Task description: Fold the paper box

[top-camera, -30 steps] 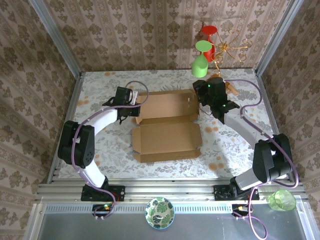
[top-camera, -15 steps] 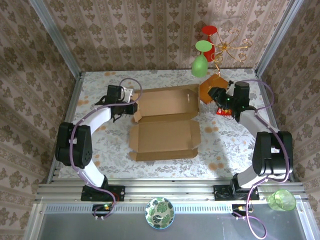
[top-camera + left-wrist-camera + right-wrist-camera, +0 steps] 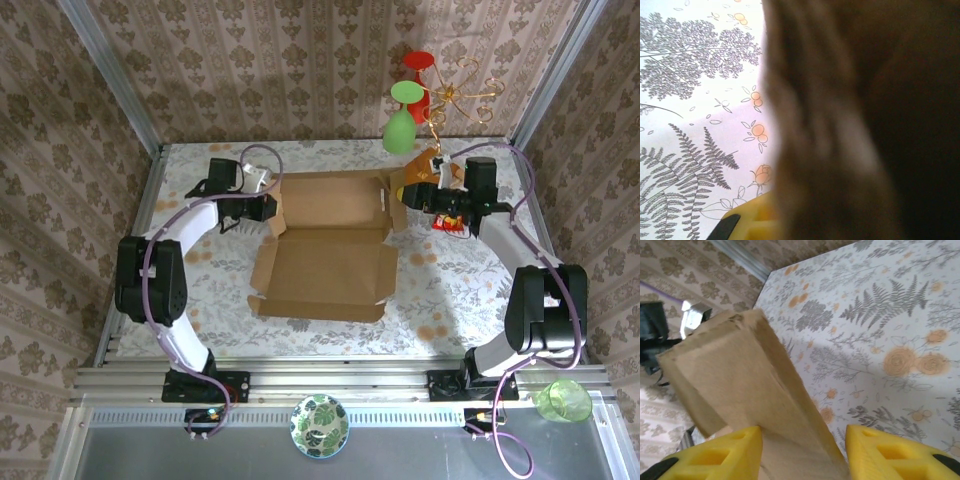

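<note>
The paper box (image 3: pixel 320 262) lies unfolded in the middle of the table, light-brown cardboard with its back wall and side flaps raised. My left gripper (image 3: pixel 266 208) is at the box's left flap, shut on it. In the left wrist view blurred cardboard (image 3: pixel 850 125) hides the jaws except one yellow finger (image 3: pixel 752 220). My right gripper (image 3: pixel 411 195) is at the right flap. In the right wrist view it (image 3: pixel 805 452) stands open astride the flap (image 3: pixel 740 380). The left finger (image 3: pixel 730 452) touches the cardboard, and the right finger (image 3: pixel 890 450) is clear of it.
A reddish wooden board (image 3: pixel 428 165) lies just behind the right gripper, and a red packet just in front of it. Red and green glasses (image 3: pixel 405 105) hang on a gold rack at the back right. A leaf-patterned plate (image 3: pixel 320 422) and a green cup (image 3: pixel 562 400) sit below the table edge.
The right gripper swung out from the box's back right corner, came back to the right flap and opened wider. The left gripper rose a little, and the box's front panel shifted left.
</note>
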You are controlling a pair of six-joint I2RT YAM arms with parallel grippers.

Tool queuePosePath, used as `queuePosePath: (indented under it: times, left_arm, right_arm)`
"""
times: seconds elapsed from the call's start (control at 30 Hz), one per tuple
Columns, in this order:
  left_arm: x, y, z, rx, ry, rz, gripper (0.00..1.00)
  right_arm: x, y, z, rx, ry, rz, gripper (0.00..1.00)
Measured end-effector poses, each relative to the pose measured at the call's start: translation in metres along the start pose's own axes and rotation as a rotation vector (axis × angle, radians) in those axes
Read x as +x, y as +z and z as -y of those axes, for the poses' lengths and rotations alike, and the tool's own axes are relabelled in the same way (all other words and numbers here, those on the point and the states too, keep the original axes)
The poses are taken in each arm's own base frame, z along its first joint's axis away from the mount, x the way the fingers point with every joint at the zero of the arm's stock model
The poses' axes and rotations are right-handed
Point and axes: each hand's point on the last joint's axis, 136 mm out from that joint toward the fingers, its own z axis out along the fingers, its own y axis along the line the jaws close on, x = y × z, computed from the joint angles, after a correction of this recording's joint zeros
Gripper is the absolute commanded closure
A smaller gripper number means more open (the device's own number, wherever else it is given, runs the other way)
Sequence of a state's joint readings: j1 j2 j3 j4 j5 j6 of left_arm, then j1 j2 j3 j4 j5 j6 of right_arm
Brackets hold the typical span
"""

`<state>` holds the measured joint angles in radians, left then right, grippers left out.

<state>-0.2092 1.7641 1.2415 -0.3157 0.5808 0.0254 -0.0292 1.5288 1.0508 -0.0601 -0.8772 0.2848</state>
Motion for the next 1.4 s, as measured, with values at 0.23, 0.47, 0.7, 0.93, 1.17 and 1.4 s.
queuePosePath:
  times: [0.23,0.47,0.7,0.93,1.17,1.4]
  left_arm:
    - [0.007,0.003,-0.007,0.006,-0.031,-0.044,1.0]
    - [-0.004,-0.001,-0.006,0.011,-0.019,-0.032,1.0]
    - [-0.001,0.003,-0.005,0.043,-0.034,-0.052,1.0]
    - [0.001,0.008,-0.008,0.043,-0.047,-0.068,1.0]
    - [-0.003,0.007,-0.008,0.041,-0.044,-0.059,1.0]
    - [-0.003,0.007,-0.01,0.025,-0.051,-0.062,1.0]
  right_arm:
    - [-0.007,-0.005,-0.023,-0.084,-0.018,-0.029,0.44]
    - [-0.001,-0.009,-0.031,-0.106,-0.026,-0.061,0.39]
    - [0.003,-0.009,-0.031,-0.113,-0.021,-0.073,0.4]
    - [0.012,-0.005,-0.039,-0.131,-0.013,-0.106,0.4]
    - [0.024,0.005,-0.054,-0.149,-0.033,-0.157,0.39]
    - [0.027,0.012,-0.065,-0.147,-0.07,-0.178,0.38]
